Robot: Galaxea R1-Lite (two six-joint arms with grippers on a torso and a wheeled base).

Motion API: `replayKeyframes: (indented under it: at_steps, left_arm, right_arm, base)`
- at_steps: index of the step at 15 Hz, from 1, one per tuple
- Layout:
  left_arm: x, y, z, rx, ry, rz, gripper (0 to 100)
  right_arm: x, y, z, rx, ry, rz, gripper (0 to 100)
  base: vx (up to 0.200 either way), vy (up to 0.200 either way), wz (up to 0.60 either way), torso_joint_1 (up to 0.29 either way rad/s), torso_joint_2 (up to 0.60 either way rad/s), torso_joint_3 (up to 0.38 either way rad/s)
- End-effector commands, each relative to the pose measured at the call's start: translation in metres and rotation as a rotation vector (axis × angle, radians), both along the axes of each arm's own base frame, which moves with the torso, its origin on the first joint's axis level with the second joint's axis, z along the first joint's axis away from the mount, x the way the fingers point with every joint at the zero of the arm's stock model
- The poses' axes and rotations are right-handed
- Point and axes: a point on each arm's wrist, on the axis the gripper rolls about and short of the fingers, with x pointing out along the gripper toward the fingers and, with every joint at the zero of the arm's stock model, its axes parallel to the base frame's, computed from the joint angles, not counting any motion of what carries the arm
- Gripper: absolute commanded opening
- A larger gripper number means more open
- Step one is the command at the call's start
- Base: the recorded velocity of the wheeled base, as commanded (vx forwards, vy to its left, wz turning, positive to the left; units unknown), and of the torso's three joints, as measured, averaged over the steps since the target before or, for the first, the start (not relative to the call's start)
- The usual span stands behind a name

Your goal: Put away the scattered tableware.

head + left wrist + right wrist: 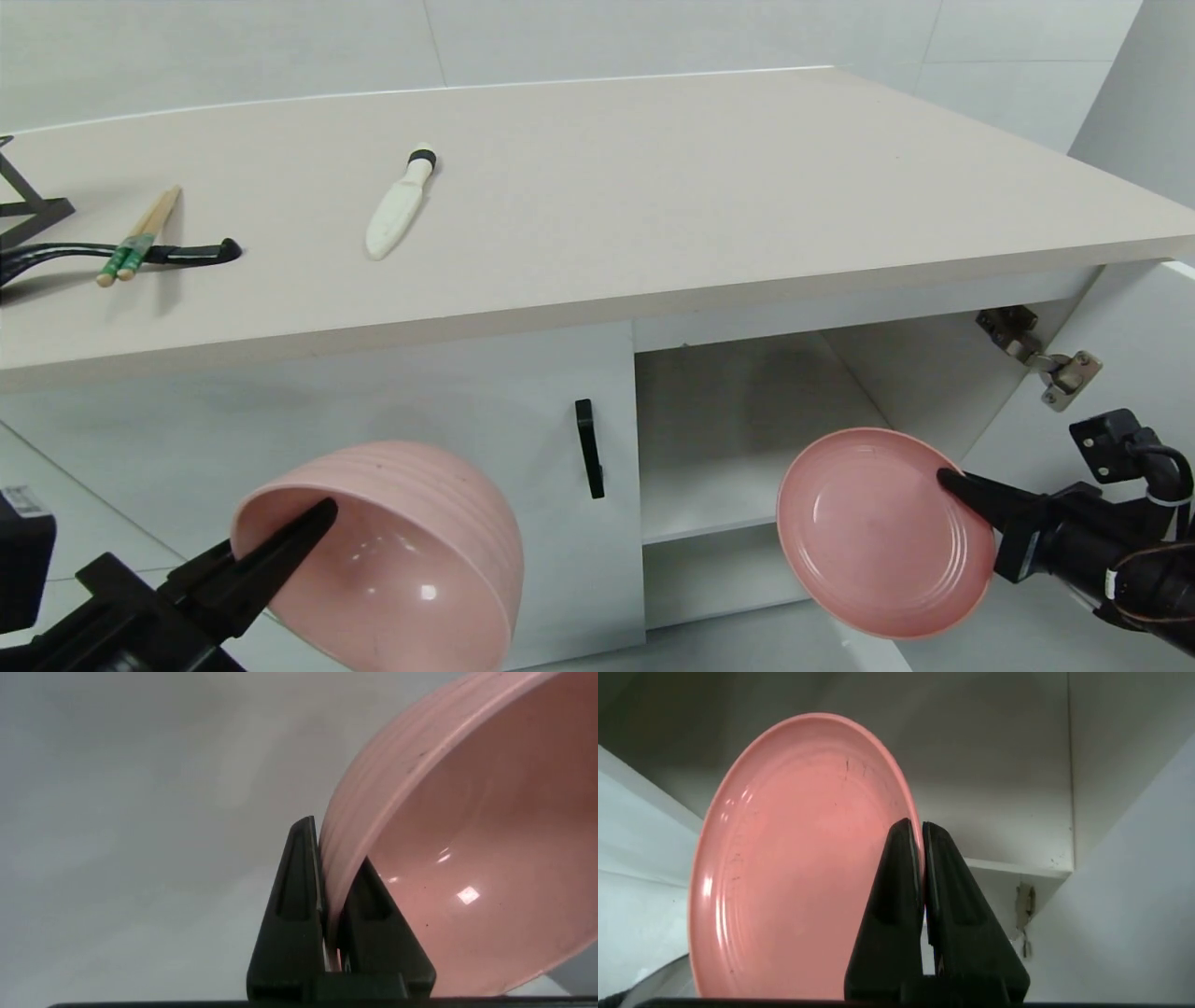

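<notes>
Head view: the left gripper point(322, 513) is clamping the pink bowl point(411, 551) by its rim before the shut cabinet door point(467, 392). The right gripper point(948, 481) is pinching the pink plate point(878, 532) beside the open cabinet shelf point(709, 485). Neither is stowed yet, while the chopsticks point(140, 235) and cream knife point(400, 205) are waiting on the worktop point(700, 168).

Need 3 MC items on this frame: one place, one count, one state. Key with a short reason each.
1. Where do the chopsticks lie?
A) on the countertop
B) in a sink
C) on the floor

2. How many pink dishes are held?
A) one
B) two
C) three

3. The left end effector is:
A) open and empty
B) shut on the bowl
C) lying on the countertop

Key:
1 A, they rest near the countertop's left end.
2 B, the bowl in the left end effector and a plate in the right end effector.
3 B, its fingers pinch the bowl's wall.
</notes>
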Motion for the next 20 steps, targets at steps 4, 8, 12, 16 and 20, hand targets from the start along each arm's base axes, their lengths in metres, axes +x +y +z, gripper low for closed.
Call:
replayKeyframes:
  at_steps: [4,8,12,16,20]
  left_arm:
    - [0.008,-0.004,-0.003,0.091,-0.004,0.003,0]
    - [0.008,-0.005,-0.004,0.094,0.002,-0.002,0]
    - [0.012,-0.007,-0.007,0.106,0.028,-0.002,0]
    - [0.011,-0.007,-0.007,0.103,0.023,-0.002,0]
    - [0.010,-0.006,-0.007,0.102,0.023,-0.002,0]
  right_arm:
    - [0.015,0.012,-0.002,0.003,-0.009,0.046,0]
    - [0.038,0.019,-0.008,0.004,-0.015,0.058,0]
    - [0.052,0.028,-0.015,0.005,-0.010,0.082,0]
    - [0.077,0.034,-0.029,0.009,-0.001,0.084,0]
    - [0.109,0.041,-0.034,0.114,-0.002,0.072,0]
  base:
    - [0.000,0.000,0.00,0.000,0.00,0.000]
    - [0.000,0.000,0.00,0.000,0.00,0.000]
    - [0.000,0.000,0.00,0.000,0.00,0.000]
    - [0.000,0.000,0.00,0.000,0.00,0.000]
    - [0.000,0.000,0.00,0.000,0.00,0.000]
